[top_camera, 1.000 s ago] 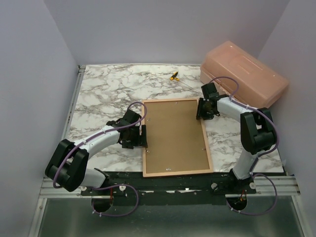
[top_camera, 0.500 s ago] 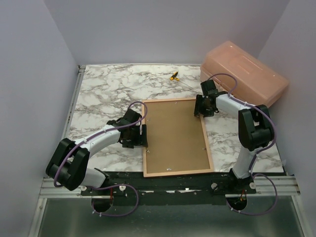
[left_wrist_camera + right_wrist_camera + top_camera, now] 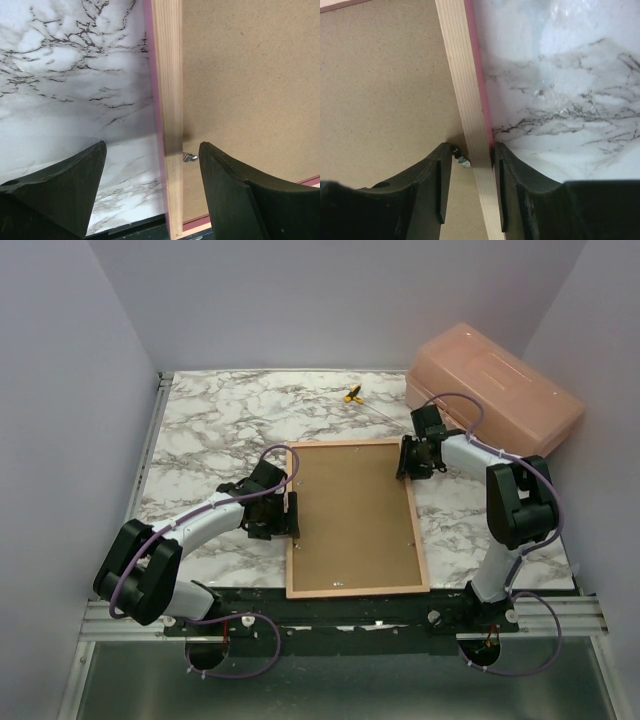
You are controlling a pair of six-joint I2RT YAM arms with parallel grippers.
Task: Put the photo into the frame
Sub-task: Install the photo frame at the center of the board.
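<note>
The frame lies face down on the marble table, light wood rails up, with the brown backing board inside it. The photo is hidden. My left gripper is open and straddles the frame's left rail, one finger over the marble and one over the board, near a small metal tab. My right gripper is closed narrowly around the right rail. Its outer finger touches the pink edge. Its inner finger is at a metal tab.
A salmon plastic box stands at the back right, just behind the right arm. A small yellow and black object lies on the marble behind the frame. Grey walls enclose the table on the left, back and right.
The right gripper shifted slightly along the frame's upper right rail. The frame's near end slid a little to the left. The left arm has hardly moved.
</note>
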